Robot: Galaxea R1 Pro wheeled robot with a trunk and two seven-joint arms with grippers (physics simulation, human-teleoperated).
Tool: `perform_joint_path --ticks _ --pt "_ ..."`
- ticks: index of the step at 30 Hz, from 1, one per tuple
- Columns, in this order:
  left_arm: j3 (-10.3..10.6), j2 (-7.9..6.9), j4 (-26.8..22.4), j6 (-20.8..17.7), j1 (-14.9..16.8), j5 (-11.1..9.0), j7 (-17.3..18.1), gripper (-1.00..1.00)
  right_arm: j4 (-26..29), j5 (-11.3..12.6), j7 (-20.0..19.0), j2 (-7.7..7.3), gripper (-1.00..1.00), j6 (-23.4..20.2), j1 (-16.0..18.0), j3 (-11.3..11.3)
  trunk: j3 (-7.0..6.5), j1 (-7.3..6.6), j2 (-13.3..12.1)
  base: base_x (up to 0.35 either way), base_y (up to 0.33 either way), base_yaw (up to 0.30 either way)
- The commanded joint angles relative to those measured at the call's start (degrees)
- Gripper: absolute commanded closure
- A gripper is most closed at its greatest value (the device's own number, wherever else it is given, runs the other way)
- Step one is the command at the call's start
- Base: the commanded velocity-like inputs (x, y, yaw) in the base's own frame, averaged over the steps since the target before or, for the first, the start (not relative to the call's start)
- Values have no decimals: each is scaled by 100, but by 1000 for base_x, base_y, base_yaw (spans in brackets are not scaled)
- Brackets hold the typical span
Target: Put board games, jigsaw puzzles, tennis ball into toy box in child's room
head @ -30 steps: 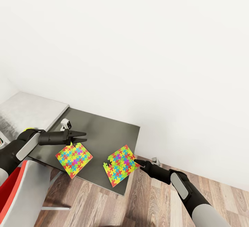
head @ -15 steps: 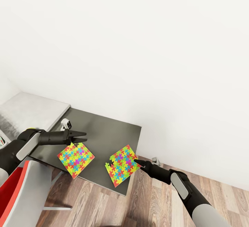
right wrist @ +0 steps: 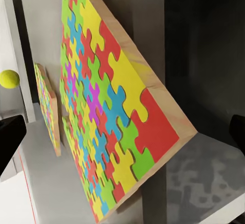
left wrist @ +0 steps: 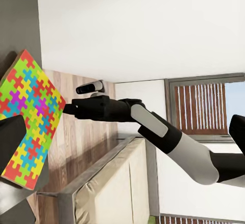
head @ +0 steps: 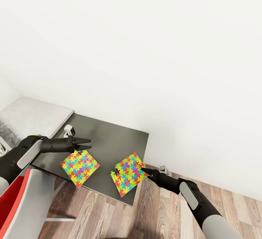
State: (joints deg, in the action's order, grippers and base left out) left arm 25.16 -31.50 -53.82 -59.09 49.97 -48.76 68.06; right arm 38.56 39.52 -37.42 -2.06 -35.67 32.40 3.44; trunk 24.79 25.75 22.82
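A plain white wall (head: 145, 50) takes up most of the room from here, and at its foot runs a brown wood-plank floor (head: 153, 213). Against the wall stands the table: its low dark grey side unit (head: 109, 137) sits in the middle, joined on the robot's left to the higher white-topped part (head: 32, 117). A red and white chair (head: 18, 202) stands at the near left corner, partly over the floor.

On the dark grey top lie the two jigsaw puzzles, thin squarish sheets of interlocking yellow, pink, green and blue pieces. The left puzzle (head: 79, 167) lies near the front edge, turned corner-on, with one corner reaching past the edge. The right puzzle (head: 128, 174) lies just beside it, apart from it, at the front right corner of the unit, and it too overhangs the edge toward the floor. In the right wrist view this nearer sheet (right wrist: 109, 106) shows a pale wooden backing, and the other sheet (right wrist: 48, 106) lies beyond it.

The black left pincer (head: 86, 144) hangs just above the far corner of the left puzzle, its two fingers wide apart and nothing between them. The black right pincer (head: 142, 169) points its tip at the right-hand edge of the right puzzle, at or touching it; I cannot tell how far it is open.

The small yellow-green tennis ball (right wrist: 8, 79) shows beyond the puzzles in the right wrist view.
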Motion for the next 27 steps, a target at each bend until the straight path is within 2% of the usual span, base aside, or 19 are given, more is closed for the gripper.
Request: perform_joint_path --ticks 1,15,16,27 --pt "20 -6 3 -32 7 -19 14 -100 3 38 6 -5 -100 -26 3 16 9 3 10 0 0 0" --pt "16 -6 3 -32 7 -18 14 -100 3 29 6 -5 -100 -19 3 16 9 3 10 0 32 0" --pt "16 -6 3 -32 7 -19 14 -100 3 29 6 -5 100 -19 3 16 9 3 10 0 5 0" --pt "16 -3 3 -32 6 -19 14 -100 3 28 6 -25 100 -2 3 16 9 3 10 0 1 0"
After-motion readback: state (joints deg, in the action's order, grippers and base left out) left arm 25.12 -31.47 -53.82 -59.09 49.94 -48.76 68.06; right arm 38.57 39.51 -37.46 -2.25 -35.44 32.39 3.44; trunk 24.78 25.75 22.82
